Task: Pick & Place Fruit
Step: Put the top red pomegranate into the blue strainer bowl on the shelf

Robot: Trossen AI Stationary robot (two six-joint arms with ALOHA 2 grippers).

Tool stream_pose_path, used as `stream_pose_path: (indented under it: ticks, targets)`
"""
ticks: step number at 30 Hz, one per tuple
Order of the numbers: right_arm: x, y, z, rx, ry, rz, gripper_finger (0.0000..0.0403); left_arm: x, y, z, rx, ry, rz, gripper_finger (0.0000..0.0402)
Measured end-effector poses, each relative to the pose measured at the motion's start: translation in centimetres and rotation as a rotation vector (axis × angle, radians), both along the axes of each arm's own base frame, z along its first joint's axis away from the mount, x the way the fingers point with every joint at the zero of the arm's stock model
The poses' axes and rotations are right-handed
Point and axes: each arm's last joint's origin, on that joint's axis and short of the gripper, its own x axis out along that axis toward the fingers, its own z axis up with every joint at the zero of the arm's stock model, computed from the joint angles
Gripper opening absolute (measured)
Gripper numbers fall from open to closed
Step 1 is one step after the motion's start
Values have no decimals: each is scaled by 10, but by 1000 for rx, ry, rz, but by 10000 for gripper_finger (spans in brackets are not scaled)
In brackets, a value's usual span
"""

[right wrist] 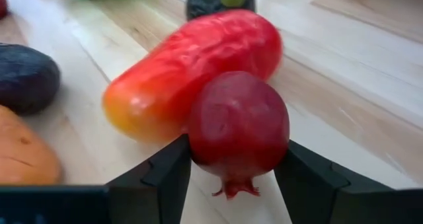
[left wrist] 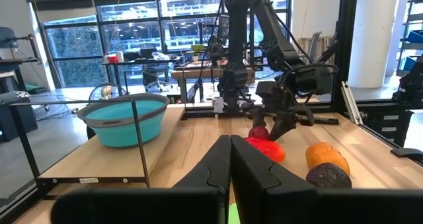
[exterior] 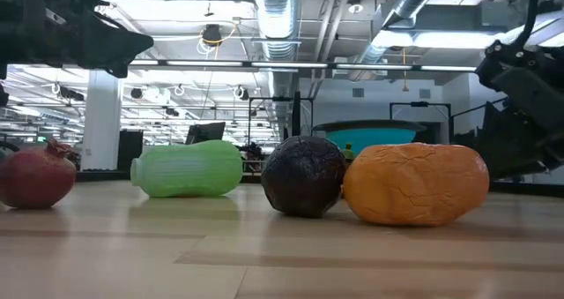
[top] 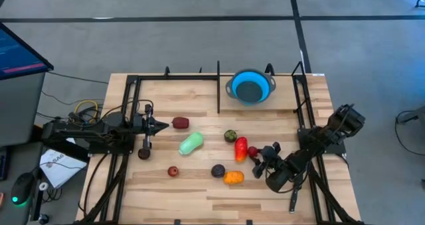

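The right claw (right wrist: 234, 178) gripped a small red fruit (right wrist: 238, 128) low on the worktop (top: 279, 192), touching the red pepper (right wrist: 178, 69). The left claw (left wrist: 230, 168) hung clenched and empty near the maroon fruit (top: 180, 123).

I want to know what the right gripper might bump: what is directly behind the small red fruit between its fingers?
The red pepper lies right behind the small red fruit, touching it. The right gripper straddles the fruit. The fruit hides part of the pepper's side.
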Motion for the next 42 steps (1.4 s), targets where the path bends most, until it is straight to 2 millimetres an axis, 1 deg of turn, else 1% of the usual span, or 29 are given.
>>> stream_pose_path:
  ticks: [5,11,18,20,23,28,32,36,39,42]
  targets:
    - [13,5,12,-41,18,28,194,0,0,0,0,-1,0,3]
    - [30,10,34,-126,95,47,188,0,0,0,0,-4,0,3]
    - [38,13,60,-198,187,41,197,0,0,1,0,-7,0,3]
    - [39,14,71,-205,195,41,198,0,0,1,0,-8,0,3]
    - [42,16,91,-201,155,44,196,0,0,1,0,-9,0,3]
    - [49,14,137,-186,72,80,195,0,0,1,0,-12,0,3]
    - [58,2,174,-198,28,89,199,0,0,1,0,-10,0,3]
    - [67,-20,209,-231,9,82,200,1,0,1,1,-11,0,3]
    - [73,-39,228,-268,25,78,198,1,0,1,0,-12,0,3]
    - [79,-60,242,-287,53,88,199,1,0,1,1,-13,0,3]
